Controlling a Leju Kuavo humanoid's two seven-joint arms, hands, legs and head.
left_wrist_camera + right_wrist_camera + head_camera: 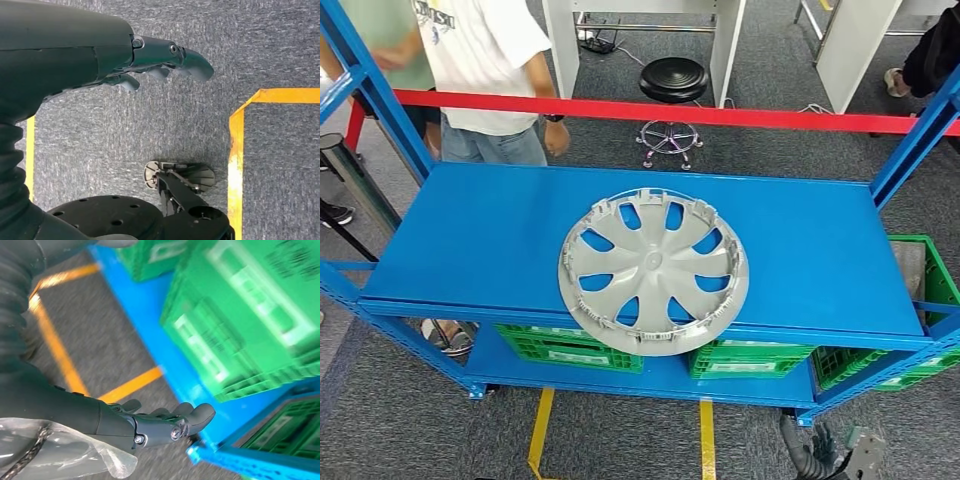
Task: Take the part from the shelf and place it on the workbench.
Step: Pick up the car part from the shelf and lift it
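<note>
A silver wheel cover with curved spokes lies flat on the blue shelf, its near rim overhanging the front edge. My right hand hangs low at the bottom right, below the shelf; in the right wrist view this hand has its fingers stretched out and holds nothing, close to the shelf's lower blue board. My left hand hangs over the grey carpet with fingers extended and nothing in it.
Green crates stand on the shelf's lower level. A person in a white shirt stands behind the shelf at the left. A red bar runs across the back. A black stool stands beyond. Yellow floor tape marks the carpet.
</note>
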